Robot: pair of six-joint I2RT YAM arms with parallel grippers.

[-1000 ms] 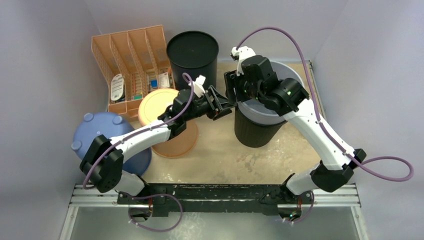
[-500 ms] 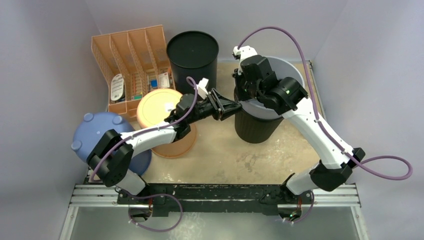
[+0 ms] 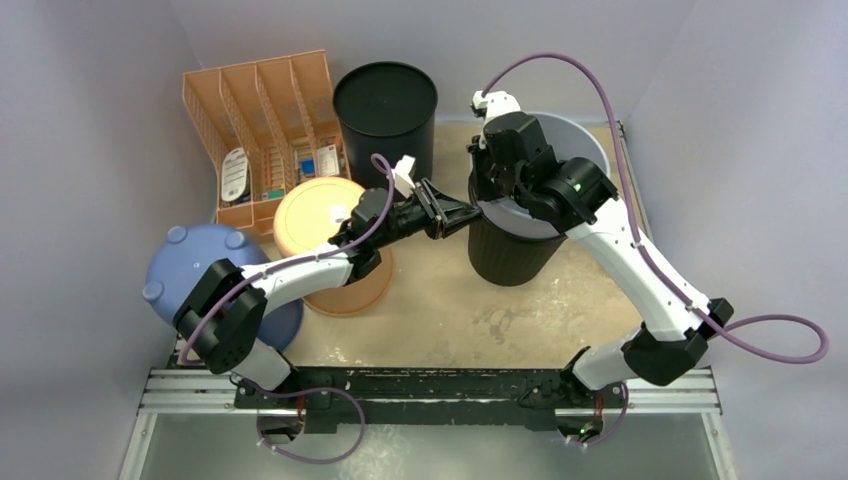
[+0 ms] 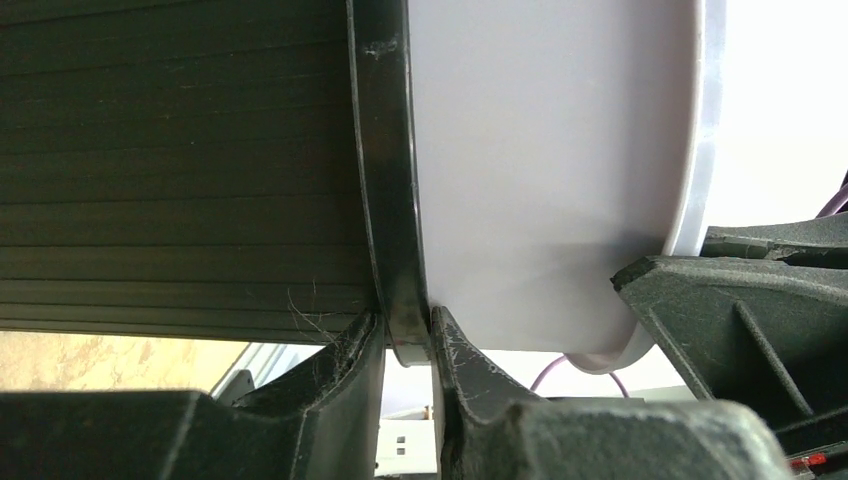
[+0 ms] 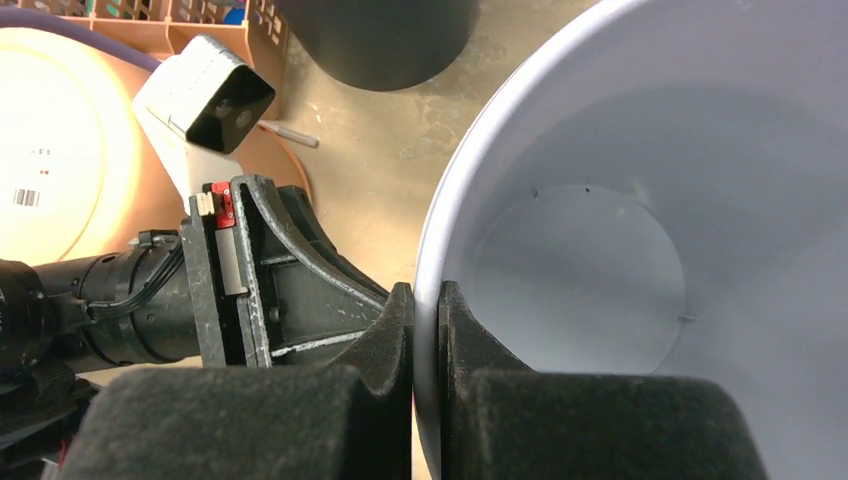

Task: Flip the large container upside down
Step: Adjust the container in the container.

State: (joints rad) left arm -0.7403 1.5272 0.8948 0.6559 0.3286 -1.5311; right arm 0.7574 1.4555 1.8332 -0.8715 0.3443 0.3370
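The large container is a pale grey bucket [image 3: 578,140] standing upright, nested in a black ribbed bin [image 3: 512,262] at the centre right. My right gripper [image 3: 482,192] comes from above and is shut on the grey rim, one finger inside and one outside [image 5: 427,300]. My left gripper [image 3: 470,213] reaches in from the left. It is shut on the black bin's rim [image 4: 386,150], which sits pinched between its fingertips [image 4: 405,335]. The grey wall [image 4: 540,150] lies just right of that rim. Both grips are at the same left side of the rim, close together.
An upside-down black bin [image 3: 385,105] stands at the back. Left of it is an orange file organiser [image 3: 262,115]. An upside-down orange bucket [image 3: 318,225] and an upside-down blue tub [image 3: 195,265] sit under and beside my left arm.
My left gripper shifted slightly at the bin and closed on the black rim. My right gripper closed on the grey rim and shifted slightly right.
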